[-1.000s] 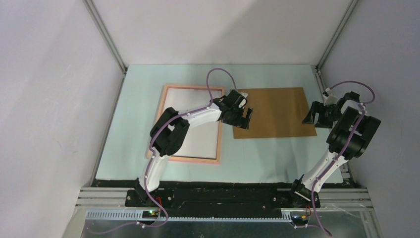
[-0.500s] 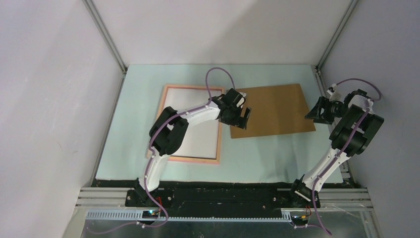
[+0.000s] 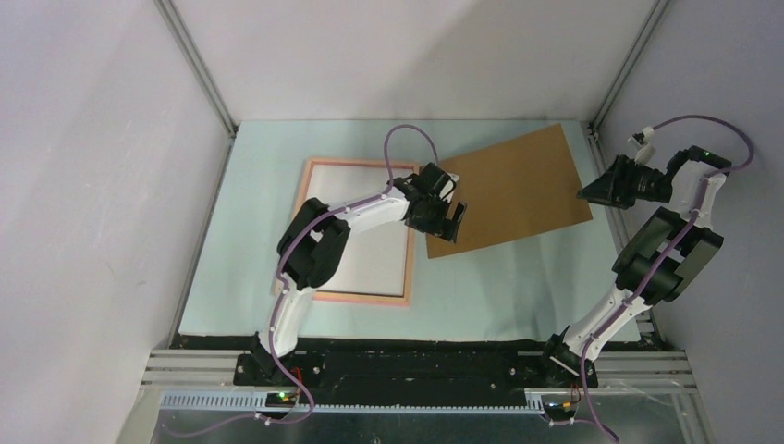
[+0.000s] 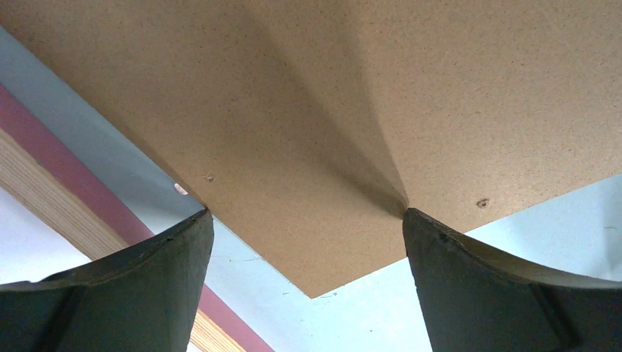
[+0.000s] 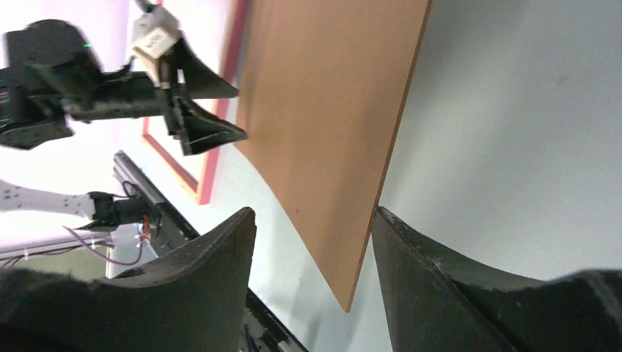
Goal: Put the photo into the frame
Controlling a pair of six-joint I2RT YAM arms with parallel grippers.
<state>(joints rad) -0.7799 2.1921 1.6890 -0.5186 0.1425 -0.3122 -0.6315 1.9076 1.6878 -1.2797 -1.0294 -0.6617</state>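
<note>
Legible text, labels, brands, numbers, signs: none in any view.
White tag (image 5: 154, 33) on the left arm (image 3: 370, 211), at the wrist: too blurred to show any print.
White tag (image 3: 644, 139) on the right arm (image 3: 666, 250), by the far cable end: too small to read.

My left gripper (image 4: 306, 220) is spread wide, with one of my dark fingers (image 4: 147, 293) low on each side. A big brown board (image 4: 352, 110) fills the top. One corner of the board points down into the gap between my fingers. Two tiny dots (image 4: 482, 203) sit near the board's lower edges. Left of the board runs the pink frame (image 4: 51, 169), with a pale wood strip along it. Below the board is the light blue table (image 4: 565, 220).
</note>
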